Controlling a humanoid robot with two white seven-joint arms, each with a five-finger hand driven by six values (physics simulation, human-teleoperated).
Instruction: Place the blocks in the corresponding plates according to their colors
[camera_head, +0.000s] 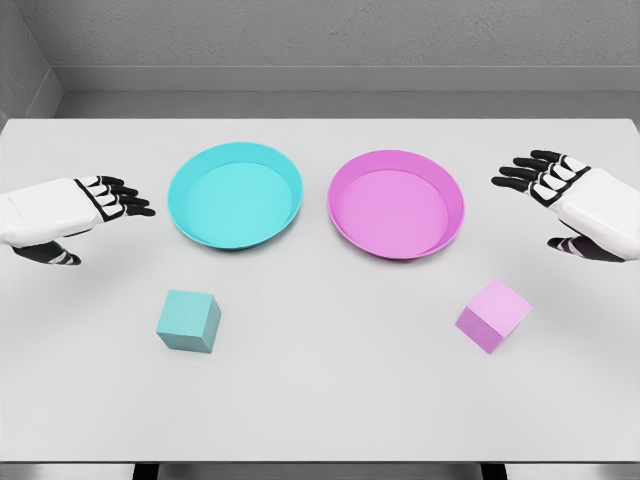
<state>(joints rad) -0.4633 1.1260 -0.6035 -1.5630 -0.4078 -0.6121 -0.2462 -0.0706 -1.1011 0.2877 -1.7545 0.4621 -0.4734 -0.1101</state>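
Blocks first: the teal block (188, 321) sits on the white table (320, 410) nearer you than the teal plate (235, 193), slightly left of it, while the pink block (493, 315) lies turned on a corner, nearer than the pink plate (397, 203) and off to its right. Neither block is in a plate yet. Your left hand (80, 215) hovers left of the teal plate, fingers relaxed and spread, holding nothing; your right hand (570, 200) hangs right of the pink plate, likewise released. Judged from here, bring each hand down over its own block. On the pink one, square your fingers to its rotated faces before closing, so it won't twist out.
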